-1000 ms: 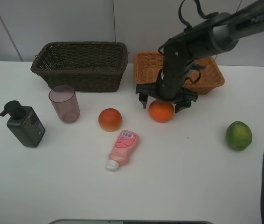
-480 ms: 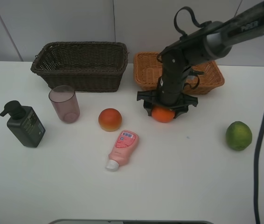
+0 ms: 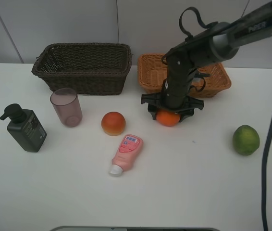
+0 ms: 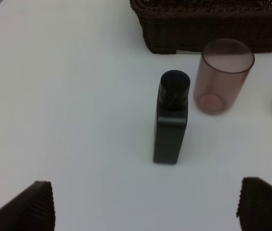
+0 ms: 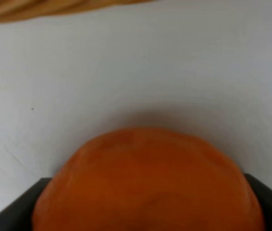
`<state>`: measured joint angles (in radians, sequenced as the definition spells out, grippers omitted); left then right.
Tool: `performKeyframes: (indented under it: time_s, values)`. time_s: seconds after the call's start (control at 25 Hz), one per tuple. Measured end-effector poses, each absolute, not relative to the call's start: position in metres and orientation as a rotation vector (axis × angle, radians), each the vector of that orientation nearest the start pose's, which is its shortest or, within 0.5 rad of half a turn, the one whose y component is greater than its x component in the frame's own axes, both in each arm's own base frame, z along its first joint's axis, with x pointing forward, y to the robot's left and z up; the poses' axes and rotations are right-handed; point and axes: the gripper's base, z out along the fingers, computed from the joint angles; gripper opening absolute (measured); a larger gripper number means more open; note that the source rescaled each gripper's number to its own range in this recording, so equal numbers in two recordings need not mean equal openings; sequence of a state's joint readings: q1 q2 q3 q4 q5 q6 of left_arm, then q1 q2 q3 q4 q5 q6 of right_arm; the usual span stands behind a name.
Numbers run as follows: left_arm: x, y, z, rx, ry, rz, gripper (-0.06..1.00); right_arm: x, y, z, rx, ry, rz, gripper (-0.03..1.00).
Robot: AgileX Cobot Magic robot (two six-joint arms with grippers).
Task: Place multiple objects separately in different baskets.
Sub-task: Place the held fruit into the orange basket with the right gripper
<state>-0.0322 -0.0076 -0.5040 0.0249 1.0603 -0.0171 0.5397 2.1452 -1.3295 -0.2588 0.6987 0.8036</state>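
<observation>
Orange skin fills the gap between the dark fingers of the right gripper [image 3: 168, 114]. The jaws are clamped on the orange [image 5: 148, 183] from either side, with the arm straight above it and the fruit apparently resting on the white table [image 3: 184, 183]. Being round, it has no long axis to mind.

The coming move looks like a lift and a short carry, since the tan basket [image 3: 148, 79] lies just behind the orange with open table between. On the left arm's side of the orange sit the red-orange fruit [image 3: 113, 123] and the pink bottle [image 3: 126, 153]. The lime [image 3: 246, 139] is well apart on the other side.

Farther out stand the cup [image 3: 66, 107], the dark basket [image 3: 83, 82] and the pump bottle [image 3: 25, 129]. The left gripper [image 4: 145, 207] hangs near that bottle, its jaws wide apart and empty.
</observation>
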Motion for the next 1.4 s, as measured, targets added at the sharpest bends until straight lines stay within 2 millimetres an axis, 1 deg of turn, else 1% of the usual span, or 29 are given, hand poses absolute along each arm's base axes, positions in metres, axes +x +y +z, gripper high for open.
performKeyframes:
  time_s: [0.44, 0.6, 0.68, 0.8, 1.0, 1.08, 1.24, 1.4]
  values:
    - [-0.006, 0.002, 0.278, 0.014, 2.032, -0.001, 0.98, 0.352, 0.193, 0.100, 0.107, 2.917, -0.081, 0.45]
    - [-0.006, 0.002, 0.278, 0.014, 2.032, -0.001, 0.98, 0.350, 0.191, 0.107, 0.092, 2.924, -0.099, 0.45]
    - [-0.006, 0.002, 0.278, 0.014, 2.032, -0.001, 0.98, 0.349, 0.190, 0.116, 0.045, 2.921, -0.106, 0.45]
    - [-0.006, 0.002, 0.278, 0.014, 2.032, -0.001, 0.98, 0.346, 0.189, 0.137, -0.054, 2.907, -0.099, 0.45]
    - [-0.006, 0.002, 0.278, 0.014, 2.032, -0.001, 0.98, 0.339, 0.185, 0.178, -0.268, 2.854, -0.085, 0.45]
    - [-0.006, 0.002, 0.278, 0.014, 2.032, -0.001, 0.98, 0.338, 0.181, 0.191, -0.312, 2.850, -0.064, 0.45]
    - [-0.006, 0.002, 0.278, 0.014, 2.032, -0.001, 0.98, 0.351, 0.171, 0.211, -0.343, 2.840, -0.047, 0.45]
    - [-0.006, 0.002, 0.278, 0.014, 2.032, -0.001, 0.98, 0.367, 0.158, 0.230, -0.307, 2.795, -0.039, 0.45]
